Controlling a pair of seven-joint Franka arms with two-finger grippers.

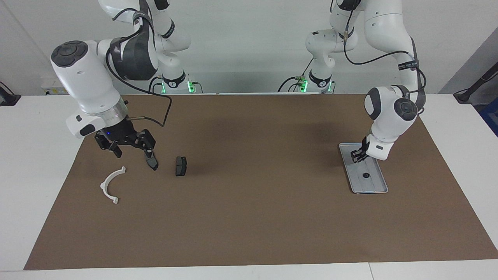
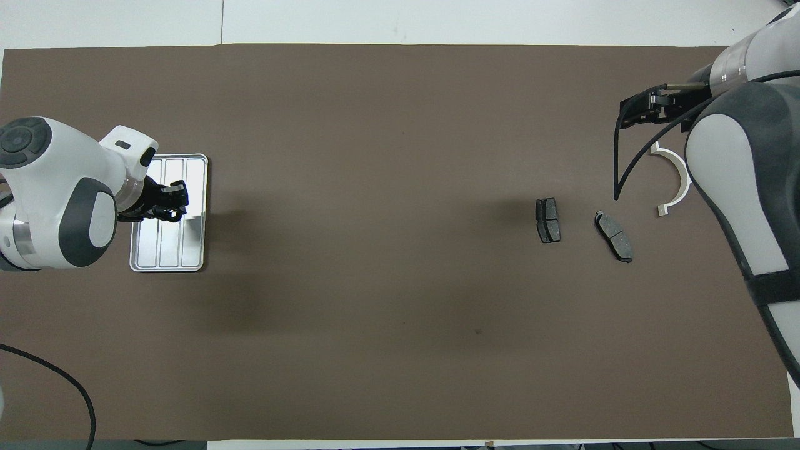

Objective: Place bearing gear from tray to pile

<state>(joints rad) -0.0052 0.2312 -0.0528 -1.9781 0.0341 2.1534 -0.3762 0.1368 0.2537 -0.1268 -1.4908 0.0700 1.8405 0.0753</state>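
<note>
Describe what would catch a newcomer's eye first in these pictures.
The right gripper hangs open over the pile at the right arm's end: a white semicircular plastic arc bracket and two small dark grey brake-pad-like plates. At the left arm's end, the left gripper hovers over the flat ridged silver-grey metal tray, where a small black gear lies.

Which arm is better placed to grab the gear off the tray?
Left: the left gripper hangs over the tray, close to the gear; the right gripper is over the pile at its own end.
</note>
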